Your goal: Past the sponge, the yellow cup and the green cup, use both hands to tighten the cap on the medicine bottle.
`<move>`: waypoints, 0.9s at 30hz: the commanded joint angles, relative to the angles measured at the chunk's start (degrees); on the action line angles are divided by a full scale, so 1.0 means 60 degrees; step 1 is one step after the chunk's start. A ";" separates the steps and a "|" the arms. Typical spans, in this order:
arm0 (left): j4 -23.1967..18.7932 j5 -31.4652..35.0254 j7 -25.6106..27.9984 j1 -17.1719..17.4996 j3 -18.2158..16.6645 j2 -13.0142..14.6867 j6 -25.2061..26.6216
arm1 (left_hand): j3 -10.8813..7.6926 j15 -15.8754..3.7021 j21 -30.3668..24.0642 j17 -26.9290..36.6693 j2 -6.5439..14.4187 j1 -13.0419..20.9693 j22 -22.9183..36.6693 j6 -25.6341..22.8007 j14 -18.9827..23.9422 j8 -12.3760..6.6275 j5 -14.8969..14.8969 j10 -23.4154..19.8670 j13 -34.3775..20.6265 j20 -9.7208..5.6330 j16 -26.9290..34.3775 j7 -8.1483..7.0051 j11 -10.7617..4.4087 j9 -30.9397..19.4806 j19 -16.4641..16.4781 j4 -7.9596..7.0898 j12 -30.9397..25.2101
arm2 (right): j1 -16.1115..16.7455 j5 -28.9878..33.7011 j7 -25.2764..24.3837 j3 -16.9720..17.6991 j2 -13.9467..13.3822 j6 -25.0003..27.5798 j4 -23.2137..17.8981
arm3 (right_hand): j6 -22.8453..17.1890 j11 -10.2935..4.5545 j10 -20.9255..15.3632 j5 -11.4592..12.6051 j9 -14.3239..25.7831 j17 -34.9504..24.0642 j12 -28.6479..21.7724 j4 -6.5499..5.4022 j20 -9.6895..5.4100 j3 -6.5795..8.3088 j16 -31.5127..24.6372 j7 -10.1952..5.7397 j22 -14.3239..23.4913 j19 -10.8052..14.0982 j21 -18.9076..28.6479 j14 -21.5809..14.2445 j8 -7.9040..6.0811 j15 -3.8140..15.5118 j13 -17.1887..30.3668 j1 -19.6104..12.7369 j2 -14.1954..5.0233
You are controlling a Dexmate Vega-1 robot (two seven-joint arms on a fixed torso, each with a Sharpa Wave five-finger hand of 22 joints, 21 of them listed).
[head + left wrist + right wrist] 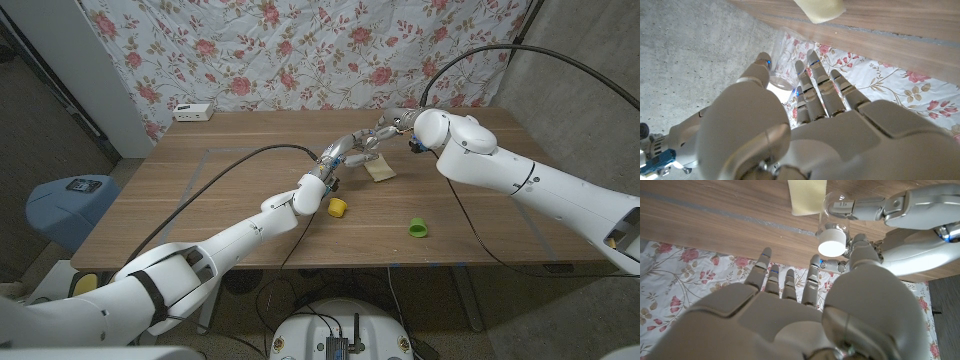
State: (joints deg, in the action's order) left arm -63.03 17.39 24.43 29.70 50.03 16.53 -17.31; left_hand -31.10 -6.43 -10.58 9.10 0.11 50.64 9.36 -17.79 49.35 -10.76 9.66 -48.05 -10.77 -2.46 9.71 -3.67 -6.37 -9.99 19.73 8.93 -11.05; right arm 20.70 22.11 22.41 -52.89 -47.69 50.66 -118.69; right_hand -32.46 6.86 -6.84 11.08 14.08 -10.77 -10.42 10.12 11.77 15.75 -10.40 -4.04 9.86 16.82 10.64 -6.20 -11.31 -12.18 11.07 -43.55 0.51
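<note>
Fingers of the left hand [880, 207] are closed round the clear medicine bottle [836, 211], which is held raised over the table beyond the sponge [380, 171], presumably so its white cap [833, 241] is presented to the right hand [392, 128]. That hand is spread open near the cap, nothing gripped. No contents can be made out in the bottle, nor in the yellow cup [338, 207] or green cup [418, 228].

Your left hand [805, 120] reaches its fingers around a clear bottle [781, 75]. A yellowish sponge [820, 9] lies on the wooden table [900, 25].
</note>
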 commanded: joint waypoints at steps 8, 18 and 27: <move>-0.0167 0.0064 0.0023 0.0064 -0.0004 0.0044 0.0096 | -0.0047 -0.0752 -0.0002 0.0007 0.0063 0.0031 0.0022 -0.0040 0.0045 0.0006 0.0070 -0.0450 -0.0035 -0.0433 0.0028 -0.0044 -0.0402 -0.0031 -0.0048 -0.0037 -0.0031 | 0.0072 -0.0074 0.0109 0.0133 -0.0015 -0.0130 0.0109 | -0.0574 -0.0025 0.0003 -0.0014 -0.0018 -0.0020 -0.0128 -0.0059 -0.0037 0.0194 -0.0106 -0.0089 0.0002 0.0179 0.0108 0.0046 -0.0285 -0.0054 0.0007 -0.0351 -0.0059; -0.0292 0.0102 0.0015 0.0107 -0.0019 0.0103 0.0113 | -0.0040 -0.0761 -0.0004 0.0011 0.0057 0.0041 0.0022 -0.0038 0.0054 0.0006 0.0068 -0.0460 -0.0034 -0.0441 0.0037 -0.0057 -0.0414 -0.0031 -0.0043 -0.0026 -0.0035 | 0.0154 -0.0066 0.0008 0.0139 0.0028 -0.0057 0.0085 | -0.0790 -0.0040 -0.0084 -0.0035 -0.0024 -0.0021 -0.0163 -0.0094 -0.0058 0.0223 -0.0136 -0.0098 0.0002 0.0245 0.0123 -0.0018 -0.0362 -0.0054 0.0005 -0.0405 -0.0077; -0.0260 0.0119 0.0028 0.0100 -0.0026 0.0104 0.0027 | -0.0042 -0.0756 -0.0004 0.0009 0.0058 0.0041 0.0022 -0.0044 0.0051 0.0003 0.0068 -0.0480 -0.0035 -0.0440 0.0033 -0.0062 -0.0427 -0.0031 -0.0042 -0.0027 -0.0042 | 0.0184 -0.0049 -0.0053 0.0128 0.0023 0.0085 -0.0016 | -0.1046 -0.0078 -0.0212 -0.0051 -0.0030 -0.0020 -0.0203 -0.0119 -0.0089 0.0256 -0.0165 -0.0099 0.0003 0.0306 0.0133 -0.0103 -0.0449 -0.0048 0.0003 -0.0465 -0.0104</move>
State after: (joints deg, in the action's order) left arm -64.52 17.94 24.50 30.23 49.98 17.04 -16.68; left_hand -31.09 -6.43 -10.58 9.11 0.11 50.64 9.36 -17.79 49.35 -10.76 9.61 -48.05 -10.81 -2.46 9.71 -3.67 -6.36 -9.99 19.73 8.94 -11.05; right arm 21.50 21.75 22.62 -52.12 -47.65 50.34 -118.22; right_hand -37.98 6.45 -7.70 10.79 13.84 -10.78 -11.04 9.41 11.07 16.92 -11.05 -4.81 9.88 17.96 11.08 -6.35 -13.38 -12.49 10.92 -45.63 -0.10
